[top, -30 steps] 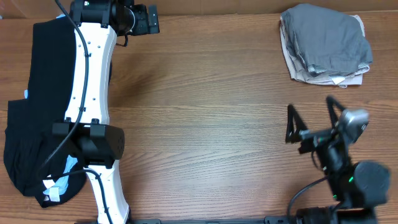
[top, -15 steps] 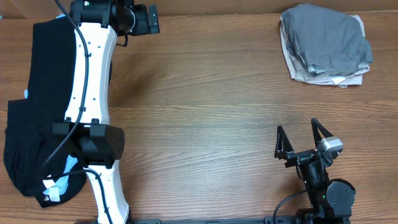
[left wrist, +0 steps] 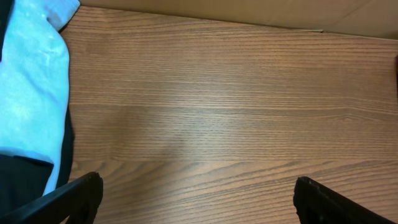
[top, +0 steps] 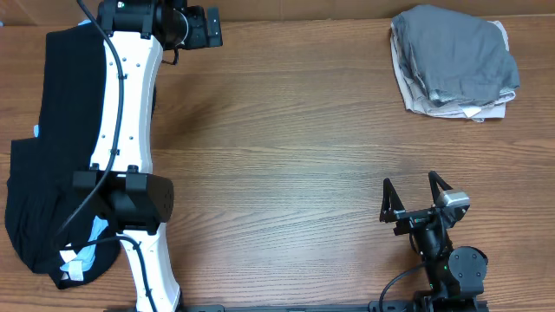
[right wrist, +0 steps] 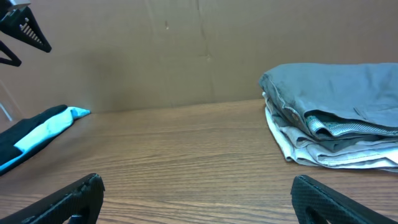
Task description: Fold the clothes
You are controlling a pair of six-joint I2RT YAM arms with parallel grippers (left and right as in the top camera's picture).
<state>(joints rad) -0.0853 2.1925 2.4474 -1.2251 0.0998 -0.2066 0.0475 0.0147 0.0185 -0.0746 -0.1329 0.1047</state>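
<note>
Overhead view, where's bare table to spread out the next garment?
Free: the wide middle of the table, between the left arm and the folded stack, down to the open right gripper. Crowded: left edge under the black garments, far right corner under the stack.

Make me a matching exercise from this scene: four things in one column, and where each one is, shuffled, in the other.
Column one
1. grey shorts
2. beige shorts
3. black garment
4. right gripper

Column two
A. along the left edge of the table
B. by the near edge, open and empty
C. on top, far right corner
D. directly beneath the grey pair

Pairs: 1-C, 2-D, 3-A, 4-B
</note>
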